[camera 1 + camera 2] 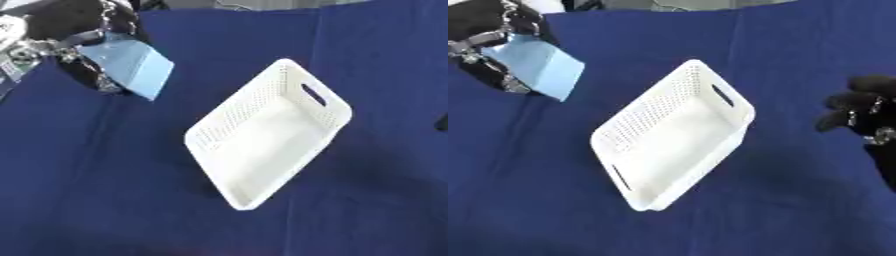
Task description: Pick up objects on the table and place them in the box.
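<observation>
Holding a light blue packet (131, 67) up at the far left, my left hand (74, 45) has its fingers curled round the packet's top end, so that the lower corner hangs free above the blue cloth (105, 200), well apart from the basket. The packet looks flat-sided and tilted, one broad face turned toward me; I cannot tell what is printed on it.

The white basket (262, 135) lies in the middle of the cloth, set askew, one short end pointing to the far right and the other toward me. Its walls are full of small holes, and nothing shows inside it. My left eye shows the slot handle in the far end wall; my right eye shows that one and also the slot in the near end wall.

My right hand (866, 117) shows only to my right eye, at the right edge, level with the basket's far end and clear of it, its dark fingers bent over and holding nothing. To my left eye only a dark sliver shows at that edge.
</observation>
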You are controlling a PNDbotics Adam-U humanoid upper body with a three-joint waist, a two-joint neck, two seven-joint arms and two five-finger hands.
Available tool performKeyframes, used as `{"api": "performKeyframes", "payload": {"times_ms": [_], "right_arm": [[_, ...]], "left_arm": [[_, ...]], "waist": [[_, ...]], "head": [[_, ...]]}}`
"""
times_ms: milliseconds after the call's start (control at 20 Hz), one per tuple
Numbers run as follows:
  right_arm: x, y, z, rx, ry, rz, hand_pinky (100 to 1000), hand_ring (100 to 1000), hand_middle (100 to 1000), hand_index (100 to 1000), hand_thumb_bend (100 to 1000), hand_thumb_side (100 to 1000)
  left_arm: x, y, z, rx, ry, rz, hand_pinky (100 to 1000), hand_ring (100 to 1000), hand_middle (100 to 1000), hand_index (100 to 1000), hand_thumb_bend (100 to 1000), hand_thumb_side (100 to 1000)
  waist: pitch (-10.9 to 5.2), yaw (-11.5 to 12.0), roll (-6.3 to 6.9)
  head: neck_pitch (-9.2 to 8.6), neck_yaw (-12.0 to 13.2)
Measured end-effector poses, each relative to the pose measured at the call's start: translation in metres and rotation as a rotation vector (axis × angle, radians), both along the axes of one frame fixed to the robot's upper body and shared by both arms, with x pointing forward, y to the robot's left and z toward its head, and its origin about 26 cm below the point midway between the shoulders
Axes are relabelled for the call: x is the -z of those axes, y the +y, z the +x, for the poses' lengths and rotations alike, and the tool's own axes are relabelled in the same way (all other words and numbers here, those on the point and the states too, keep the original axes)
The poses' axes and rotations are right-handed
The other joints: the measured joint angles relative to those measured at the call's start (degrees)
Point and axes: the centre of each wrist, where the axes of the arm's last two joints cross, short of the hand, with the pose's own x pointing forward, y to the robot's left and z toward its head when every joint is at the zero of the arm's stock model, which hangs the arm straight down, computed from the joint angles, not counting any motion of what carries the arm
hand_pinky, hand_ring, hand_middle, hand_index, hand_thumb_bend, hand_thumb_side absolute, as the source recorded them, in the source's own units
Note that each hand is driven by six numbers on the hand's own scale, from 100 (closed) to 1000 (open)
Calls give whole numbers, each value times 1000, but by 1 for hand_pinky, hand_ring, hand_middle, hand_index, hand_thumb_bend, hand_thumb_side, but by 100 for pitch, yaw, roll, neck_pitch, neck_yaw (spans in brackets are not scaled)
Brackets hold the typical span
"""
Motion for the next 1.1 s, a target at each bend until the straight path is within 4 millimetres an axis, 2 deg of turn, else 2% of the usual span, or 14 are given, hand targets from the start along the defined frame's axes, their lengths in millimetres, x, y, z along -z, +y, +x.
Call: {"api": "performKeyframes", "payload": {"times_ms": [100,300,1100], "right_arm": [[0,0,0,0,0,0,768,877,910,959,100,876],[1,0,0,2,3,0,768,878,910,959,100,874],[13,-16,-5,72,35,-5,763,875,908,953,100,872]], "left_arm": [[-5,-23,6,16,56,-96,100,218,334,529,475,546],[-13,-62,19,38,191,-248,100,212,329,530,505,618],[-15,-154,48,73,912,-597,100,286,361,522,501,707]], "waist": [[-1,8,-11],[-35,50,-33],[-237,366,-35]], "head": [[0,2],[0,1],[1,-163]]}}
